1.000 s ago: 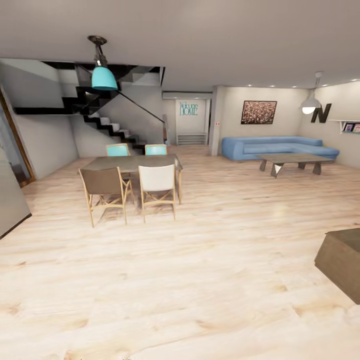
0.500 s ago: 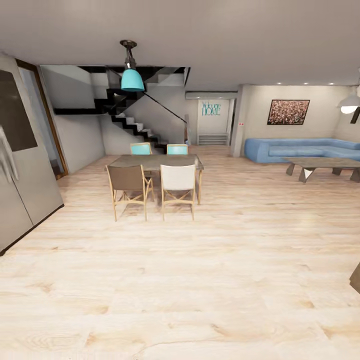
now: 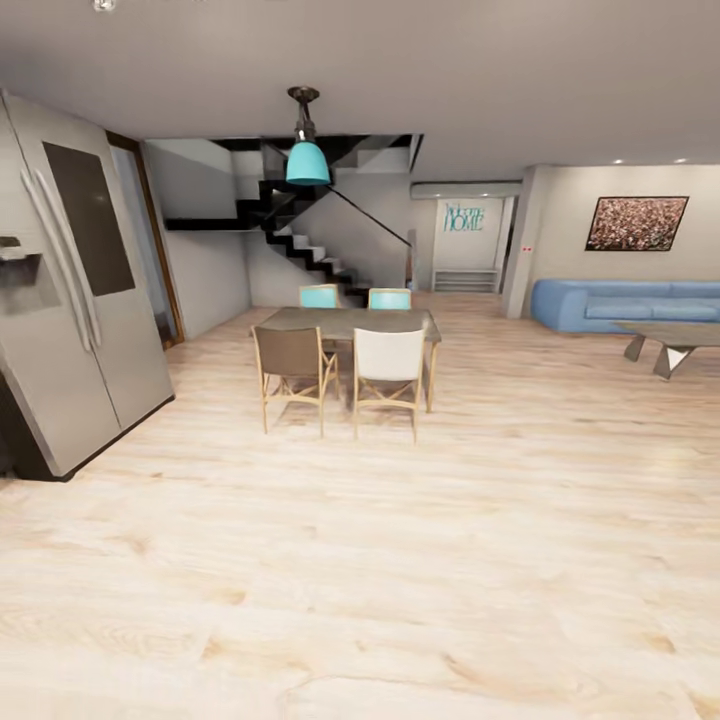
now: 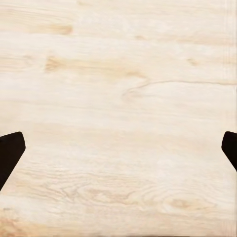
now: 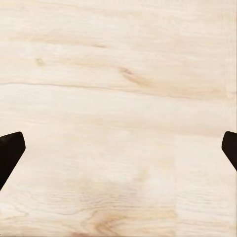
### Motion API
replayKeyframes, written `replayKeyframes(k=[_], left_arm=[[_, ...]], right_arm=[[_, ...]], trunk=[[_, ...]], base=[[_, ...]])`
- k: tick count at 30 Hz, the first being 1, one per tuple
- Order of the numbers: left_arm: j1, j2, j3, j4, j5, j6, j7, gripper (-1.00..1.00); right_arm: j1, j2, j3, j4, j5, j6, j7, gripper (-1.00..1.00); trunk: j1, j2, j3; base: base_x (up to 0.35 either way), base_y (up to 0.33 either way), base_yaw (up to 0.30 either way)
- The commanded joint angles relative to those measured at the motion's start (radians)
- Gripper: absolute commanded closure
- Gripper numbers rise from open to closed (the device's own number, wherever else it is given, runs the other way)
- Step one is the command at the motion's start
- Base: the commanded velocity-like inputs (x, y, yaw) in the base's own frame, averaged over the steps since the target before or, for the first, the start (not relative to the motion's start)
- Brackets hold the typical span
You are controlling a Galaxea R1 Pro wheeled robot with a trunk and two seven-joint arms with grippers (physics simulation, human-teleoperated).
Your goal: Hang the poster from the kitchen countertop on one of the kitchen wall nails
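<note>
At your far left stands a tall grey fridge with a dark panel on its door and long vertical handles, its base on the pale wooden floor. Just past it you see a brown-framed doorway, then a black staircase climbing up toward the left against the grey wall.

Ahead of you, near the middle, a turquoise pendant lamp hangs from the ceiling above a dark dining table. Four chairs ring that table: a brown one and a white one on your near side, two turquoise ones on the far side.

Farther back, a "HOME" sign sits on the wall of a recess. To your right, a wide reddish-brown speckled painting hangs above a blue sofa, and a low grey coffee table stands in front of it at the edge of view.

The poster, the kitchen desk and the wall nail are nowhere among these things.

Your left pincer is released, its dark fingertips wide apart over bare floorboards. Your right pincer is likewise released, its fingertips spread over the same pale wood, holding nothing.
</note>
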Motion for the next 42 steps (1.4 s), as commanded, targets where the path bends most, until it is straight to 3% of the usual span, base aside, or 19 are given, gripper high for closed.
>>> replayKeyframes(k=[1,10,21,42], left_arm=[[0.0,0.0,0.001,-0.001,-0.001,-0.002,0.001,-1.0],[0.0,0.0,0.001,-0.001,-0.001,-0.002,0.002,-1.0],[0.0,0.0,0.001,-0.001,-0.001,-0.002,0.003,-1.0],[0.0,0.0,0.001,-0.001,0.0,-0.002,0.003,-1.0]], right_arm=[[0.0,0.0,0.0,0.001,0.0,-0.003,-0.001,-1.0],[0.0,0.0,0.004,0.001,0.005,-0.003,-0.004,-1.0],[0.0,0.002,0.006,0.013,0.007,-0.003,-0.057,-1.0],[0.0,0.002,0.006,0.017,0.007,-0.003,-0.061,-1.0]], trunk=[[0.0,0.0,-0.001],[0.0,0.0,-0.001],[0.0,0.0,-0.001],[0.0,0.0,-0.002]], base=[[-0.009,-0.032,0.289],[-0.002,-0.006,0.292],[0.0,0.0,0.293],[0.0,0.0,0.293]])
